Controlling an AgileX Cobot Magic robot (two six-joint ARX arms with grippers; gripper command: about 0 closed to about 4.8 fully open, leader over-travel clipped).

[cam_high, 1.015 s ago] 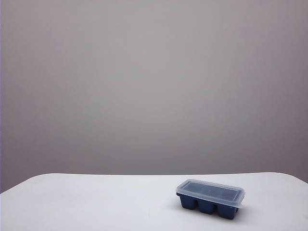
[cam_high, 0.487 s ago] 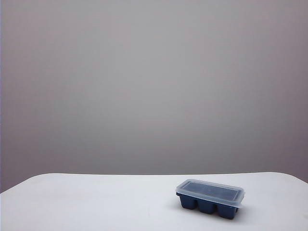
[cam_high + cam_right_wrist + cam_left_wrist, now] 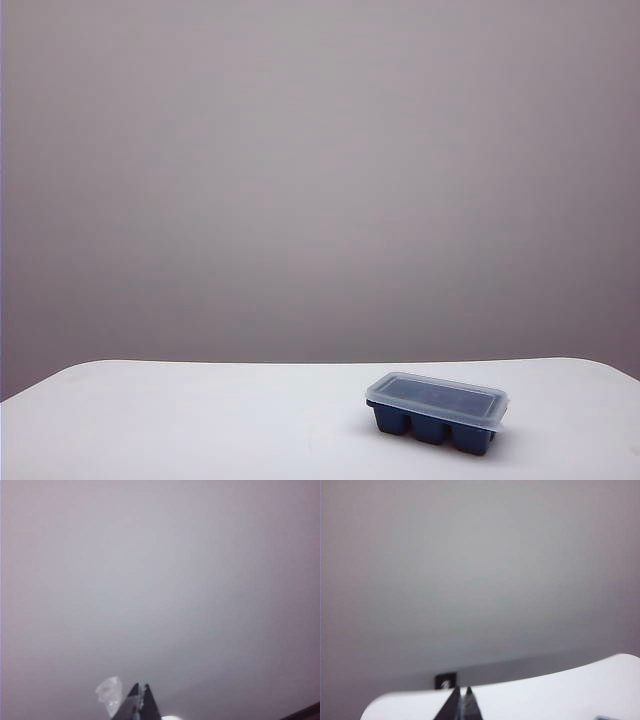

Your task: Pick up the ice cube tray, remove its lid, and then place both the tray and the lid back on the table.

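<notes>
The dark navy ice cube tray stands on the white table at the right of the exterior view, with the frosted clear lid closed on top of it. Neither arm shows in that view. In the left wrist view my left gripper is shut and empty, its tips raised over the table's far edge; a sliver of the tray peeks in at the frame's border. The right wrist view has my right gripper shut with nothing in it, pointed at the grey wall.
A plain grey wall rises behind the table. A small dark square fixture sits on the wall just past the table's edge in the left wrist view. A pale translucent blotch shows beside the right fingertips.
</notes>
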